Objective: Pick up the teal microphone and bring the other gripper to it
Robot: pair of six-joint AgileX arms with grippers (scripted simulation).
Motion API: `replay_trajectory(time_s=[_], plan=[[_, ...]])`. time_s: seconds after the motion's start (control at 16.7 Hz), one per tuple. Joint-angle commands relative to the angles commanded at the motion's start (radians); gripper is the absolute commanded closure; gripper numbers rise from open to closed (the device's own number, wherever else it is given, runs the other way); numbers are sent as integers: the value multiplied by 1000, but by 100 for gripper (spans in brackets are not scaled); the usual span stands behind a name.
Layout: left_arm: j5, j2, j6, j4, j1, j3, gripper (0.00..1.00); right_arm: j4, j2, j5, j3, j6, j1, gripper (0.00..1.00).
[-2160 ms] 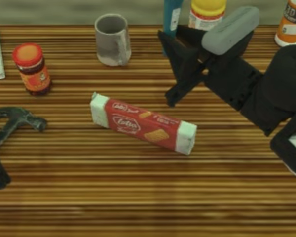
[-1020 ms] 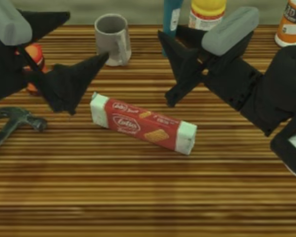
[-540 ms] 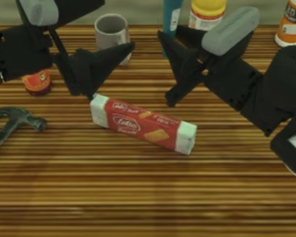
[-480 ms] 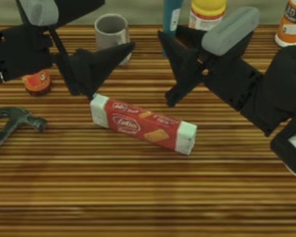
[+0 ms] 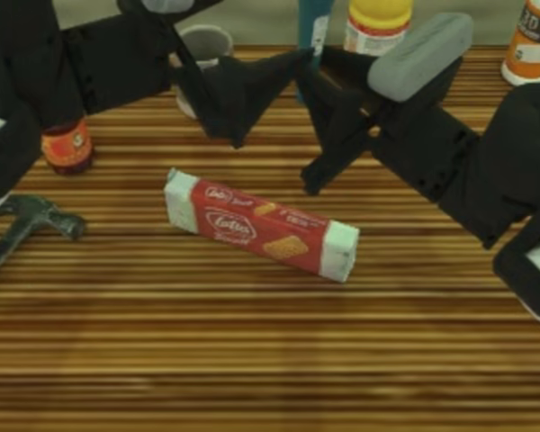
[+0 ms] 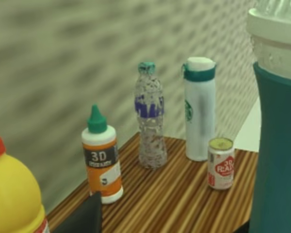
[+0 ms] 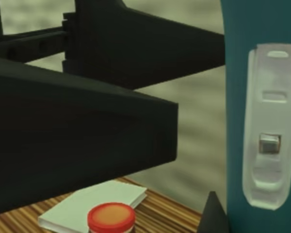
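The teal microphone (image 5: 313, 27) stands upright over the table's back edge, with my right gripper (image 5: 324, 76) shut on its handle. The right wrist view shows the handle's white strip (image 7: 266, 121) close up. My left gripper (image 5: 261, 27) reaches in from the left, open, and its lower pointed finger (image 5: 252, 85) ends just short of the microphone. In the left wrist view the microphone's teal handle (image 6: 276, 145) and pale head fill one side, and a black finger (image 6: 85, 218) shows at the edge.
A red biscuit pack (image 5: 261, 225) lies mid-table. A grey mug (image 5: 207, 40) is partly hidden under the left arm. Around them are a red-lidded jar (image 5: 67, 148), a hammer (image 5: 27, 225), a yellow bottle (image 5: 378, 22) and an orange glue bottle (image 5: 531, 40).
My left arm has swung from the table's left edge rightward and toward the back, bringing its open fingers up to the microphone. The right arm and the microphone have stayed put.
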Motion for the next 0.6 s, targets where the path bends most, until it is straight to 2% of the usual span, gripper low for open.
replay_trajectory(time_s=[0.24, 0.54, 0.6], plan=[[-87, 118, -5, 27, -89, 96, 0, 0, 0, 0, 0, 0, 0, 100], [-98, 133, -5, 30, -100, 108, 0, 0, 0, 0, 0, 0, 0, 100], [-98, 133, -5, 30, -100, 108, 8, 0, 0, 0, 0, 0, 0, 100]])
